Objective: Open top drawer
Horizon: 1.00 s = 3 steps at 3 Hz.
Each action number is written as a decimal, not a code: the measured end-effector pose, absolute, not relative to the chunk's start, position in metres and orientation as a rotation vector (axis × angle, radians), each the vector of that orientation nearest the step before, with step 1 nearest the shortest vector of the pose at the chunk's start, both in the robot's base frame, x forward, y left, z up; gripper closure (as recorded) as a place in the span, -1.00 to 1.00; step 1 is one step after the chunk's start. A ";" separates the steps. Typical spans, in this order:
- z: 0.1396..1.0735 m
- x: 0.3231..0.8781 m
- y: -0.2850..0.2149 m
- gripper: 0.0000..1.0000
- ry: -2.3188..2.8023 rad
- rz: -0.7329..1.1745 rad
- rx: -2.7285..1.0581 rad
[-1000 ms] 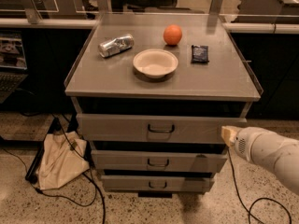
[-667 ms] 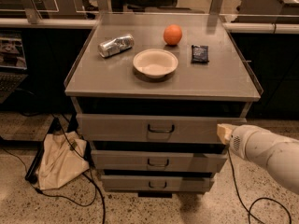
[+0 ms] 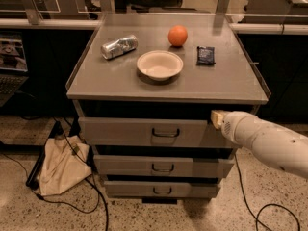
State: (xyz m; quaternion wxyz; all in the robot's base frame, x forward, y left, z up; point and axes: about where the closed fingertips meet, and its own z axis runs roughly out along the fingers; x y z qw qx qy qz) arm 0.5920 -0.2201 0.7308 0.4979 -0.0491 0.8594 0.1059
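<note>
The top drawer (image 3: pixel 130 131) is the widest of three grey metal drawers under the grey cabinet top, with a small dark bracket handle (image 3: pixel 165 133) at its centre. Its front stands slightly forward of the cabinet body. My gripper (image 3: pixel 216 118) is at the end of the white arm (image 3: pixel 264 141) reaching in from the right. It sits at the right end of the top drawer's front, just under the cabinet top, well right of the handle.
On the cabinet top (image 3: pixel 226 83) lie a crushed silver can (image 3: pixel 119 46), a white bowl (image 3: pixel 160 65), an orange (image 3: pixel 177 35) and a dark packet (image 3: pixel 205 55). Two narrower drawers (image 3: pixel 163 166) sit below. A beige bag (image 3: pixel 60 166) and black cables lie on the floor at left.
My gripper has moved a little left and forward, towards the cabinet. The drawers and the things on top have not moved.
</note>
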 end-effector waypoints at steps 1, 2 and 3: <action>0.730 0.593 -0.220 1.00 2.081 0.256 -0.120; 0.714 0.621 -0.237 1.00 2.103 0.184 -0.078; 0.717 0.619 -0.235 1.00 2.099 0.186 -0.085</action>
